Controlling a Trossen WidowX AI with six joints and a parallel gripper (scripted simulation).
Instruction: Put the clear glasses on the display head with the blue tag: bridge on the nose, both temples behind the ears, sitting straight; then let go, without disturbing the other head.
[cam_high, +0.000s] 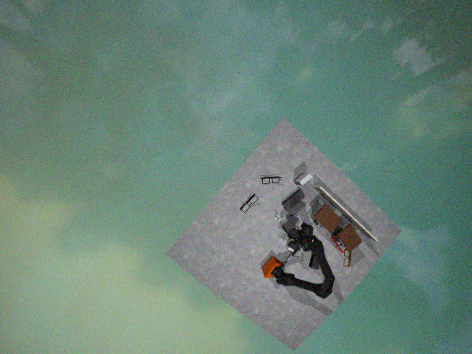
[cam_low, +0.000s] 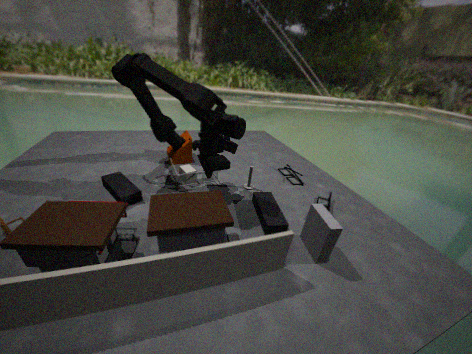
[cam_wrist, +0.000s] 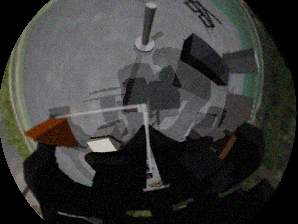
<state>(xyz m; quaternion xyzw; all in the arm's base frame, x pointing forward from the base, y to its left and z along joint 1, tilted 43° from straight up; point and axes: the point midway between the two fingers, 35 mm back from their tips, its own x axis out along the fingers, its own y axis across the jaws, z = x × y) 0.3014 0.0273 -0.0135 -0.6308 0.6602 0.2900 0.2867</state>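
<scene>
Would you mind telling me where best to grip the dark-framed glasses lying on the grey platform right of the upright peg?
Probably the bridge between the lenses of the dark-framed glasses, coming straight down: they seem to lie flat on the grey platform with nothing close by. The gripper is shut on the clear glasses now.

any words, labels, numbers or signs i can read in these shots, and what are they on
None: no legible text in any view.
The small white tag under the gripper: blank or too blurred to read.
The black boxes and brown-topped stands: no print visible.
The gripper is shut on a thin clear frame, unmarked.
</scene>
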